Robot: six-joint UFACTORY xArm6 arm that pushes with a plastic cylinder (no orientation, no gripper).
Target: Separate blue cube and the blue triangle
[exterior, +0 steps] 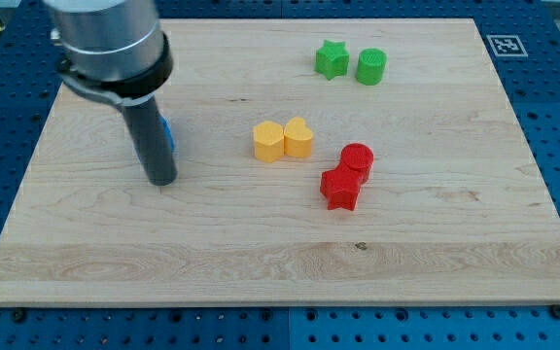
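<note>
My rod comes down from the view's top left, and my tip (162, 181) rests on the wooden board (261, 262) at the left. A sliver of a blue block (168, 133) shows just behind the rod's right side, above the tip. Its shape cannot be made out, and whether it is one block or two cannot be told. The rest of the blue is hidden by the rod.
A yellow hexagon block (268, 142) and a yellow heart block (298, 138) touch near the middle. A red cylinder (357, 159) and a red star (340, 188) touch right of them. A green star (332, 59) and a green cylinder (370, 66) stand at the top right.
</note>
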